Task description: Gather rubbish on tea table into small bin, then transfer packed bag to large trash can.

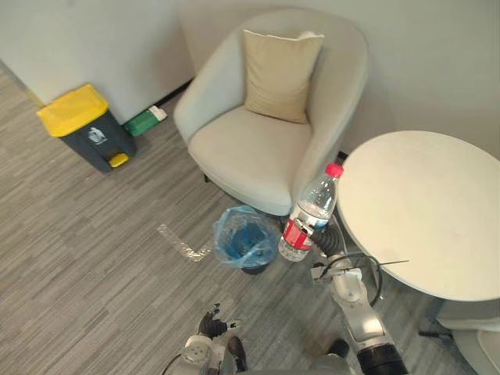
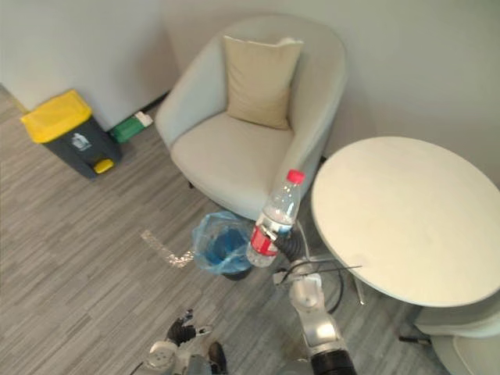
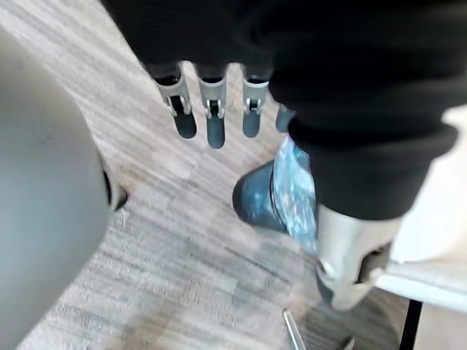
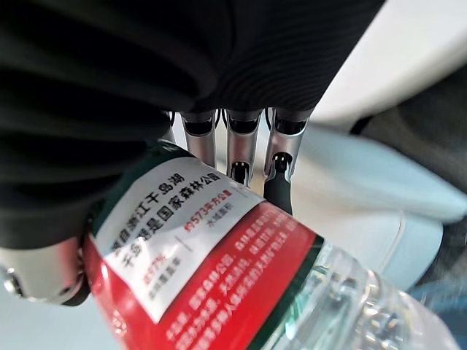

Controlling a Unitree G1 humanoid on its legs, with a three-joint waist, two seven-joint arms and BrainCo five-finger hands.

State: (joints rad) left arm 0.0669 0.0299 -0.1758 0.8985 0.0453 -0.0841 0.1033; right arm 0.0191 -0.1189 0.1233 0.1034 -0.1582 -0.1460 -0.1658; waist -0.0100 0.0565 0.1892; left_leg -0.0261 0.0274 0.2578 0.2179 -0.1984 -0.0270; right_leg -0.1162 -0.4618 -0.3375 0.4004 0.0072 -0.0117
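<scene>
Facing the armchair (image 1: 250,152); a cushion (image 1: 280,72) is leaning against its back. The table (image 1: 426,211) is standing just beside it, on my right. The large can (image 1: 86,129), yellow-lidded, is sitting by the wall, well apart on my left. The bin (image 1: 225,242), lined with a blue bag, is standing on the floor in front of the chair. The bottle (image 1: 311,212), with a red cap and red label, is riding nearly upright, cap up, between bin and table edge. My right hand (image 1: 322,244) is grasping it low, fingers (image 4: 241,153) curling round the label. My left hand (image 1: 209,324) is hanging low, fingers (image 3: 211,120) straight and released, holding nothing. A strip of shiny tape is stuck on the floor near the bin's left side.
</scene>
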